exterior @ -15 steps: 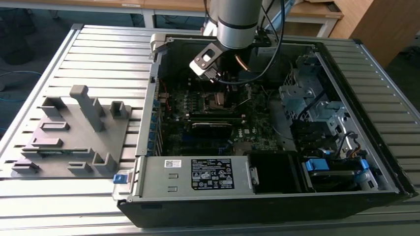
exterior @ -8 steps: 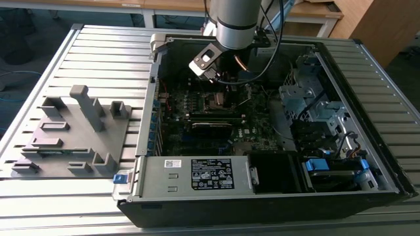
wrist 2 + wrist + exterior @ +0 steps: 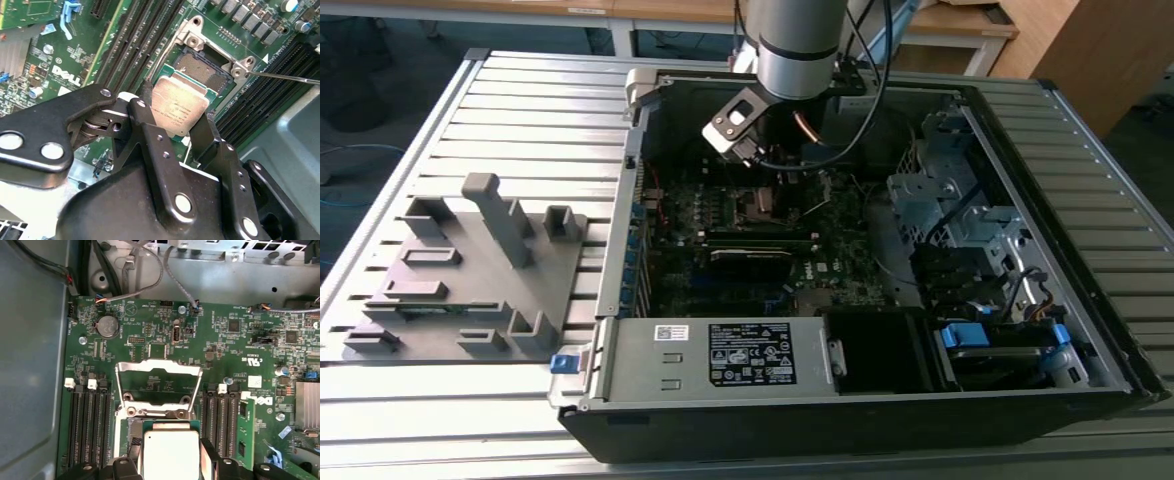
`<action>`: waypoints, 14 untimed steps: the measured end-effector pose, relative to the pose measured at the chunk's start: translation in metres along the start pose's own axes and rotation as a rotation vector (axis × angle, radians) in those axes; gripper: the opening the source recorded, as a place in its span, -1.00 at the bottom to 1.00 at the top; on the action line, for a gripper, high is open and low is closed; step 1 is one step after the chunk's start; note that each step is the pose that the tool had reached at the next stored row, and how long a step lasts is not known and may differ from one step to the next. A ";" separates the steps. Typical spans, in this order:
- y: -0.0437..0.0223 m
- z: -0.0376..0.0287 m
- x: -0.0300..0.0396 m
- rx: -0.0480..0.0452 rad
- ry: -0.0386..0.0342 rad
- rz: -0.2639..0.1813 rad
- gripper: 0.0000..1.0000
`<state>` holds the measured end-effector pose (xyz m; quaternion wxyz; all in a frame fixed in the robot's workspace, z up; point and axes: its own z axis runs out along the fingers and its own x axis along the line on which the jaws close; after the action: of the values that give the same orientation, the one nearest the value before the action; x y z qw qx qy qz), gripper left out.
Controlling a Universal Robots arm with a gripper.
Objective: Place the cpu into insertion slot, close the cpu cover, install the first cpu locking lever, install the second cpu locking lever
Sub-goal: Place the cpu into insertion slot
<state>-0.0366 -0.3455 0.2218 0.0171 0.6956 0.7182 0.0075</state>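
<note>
Desk [image 3: 520, 110]: one, grey, slatted.
Tray [image 3: 467, 280]: one, at the exterior view's left.
Computer case [image 3: 854, 430]: one, open, right of it.
Pincer [image 3: 175, 127]: two fingers [image 3: 147, 125] clenched on the chip.
Chip [image 3: 179, 105]: one, partly over the one bare socket [image 3: 202, 70].
Cover [image 3: 159, 366]: one, raised.

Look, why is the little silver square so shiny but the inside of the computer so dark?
In both wrist views the cpu has a metal top that throws light back, so it looks pale; in the exterior view the walls of the case shade the motherboard, while the slatted table looks bright.
</note>
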 end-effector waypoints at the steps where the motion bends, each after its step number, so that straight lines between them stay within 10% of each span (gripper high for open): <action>1: -0.0003 0.0004 0.0011 0.0000 0.0000 0.000 0.08; 14: -0.0029 0.0089 0.0094 0.0000 0.0001 0.000 0.08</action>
<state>-0.0394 -0.3364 0.2126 0.0170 0.6955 0.7182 0.0075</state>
